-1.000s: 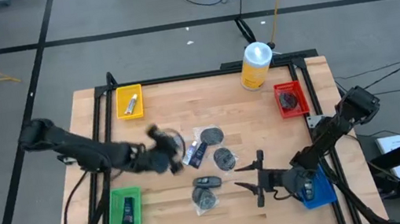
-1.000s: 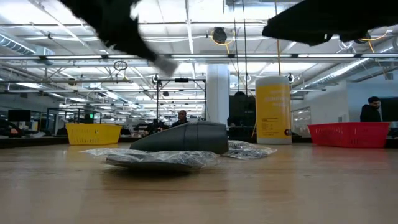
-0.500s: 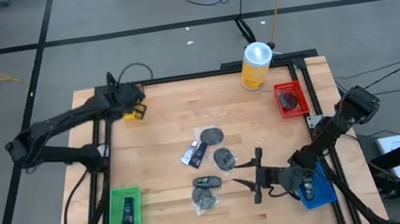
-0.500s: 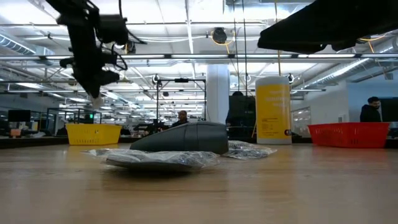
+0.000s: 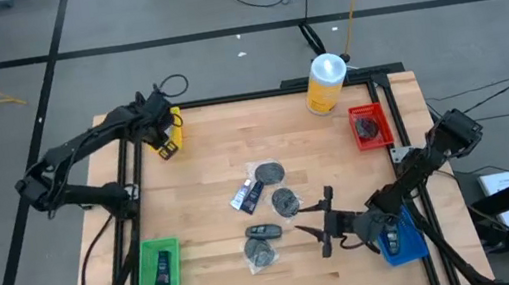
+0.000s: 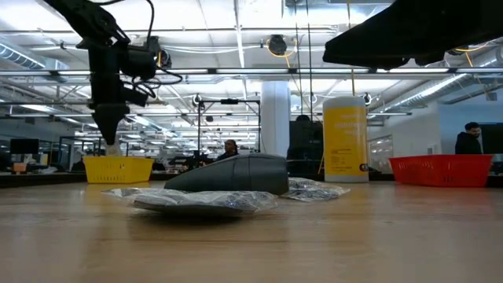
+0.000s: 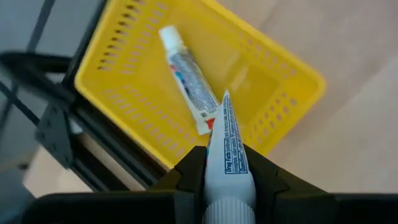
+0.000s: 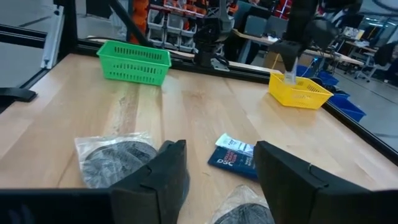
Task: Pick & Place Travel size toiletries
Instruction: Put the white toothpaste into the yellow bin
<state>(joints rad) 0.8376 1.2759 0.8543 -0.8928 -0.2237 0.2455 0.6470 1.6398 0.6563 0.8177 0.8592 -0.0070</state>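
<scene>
While the left gripper [image 7: 225,180] pinches a white tube [image 7: 227,149] above the near rim of the yellow tray [image 7: 292,74] at the table's far left, where another tube [image 7: 186,81] lies, an early release could drop it outside, and the right gripper [image 8: 214,168] waits spread near the right.

The left gripper [image 5: 165,139] hung over the yellow tray [image 5: 172,130] at the table's [image 5: 210,179] far left corner. The right gripper [image 5: 324,224] hung above the table near the front right, by a blue tray [image 5: 406,241]. Between them, mid-table, sat wrapped dark discs [image 5: 268,173], a small blue-and-white packet [image 5: 248,196] and a black oblong pack [image 5: 264,231]. A green tray [image 5: 161,266] at the front left held a dark item. A red tray [image 5: 369,126] and a yellow canister [image 5: 325,84] stood at the far right.
</scene>
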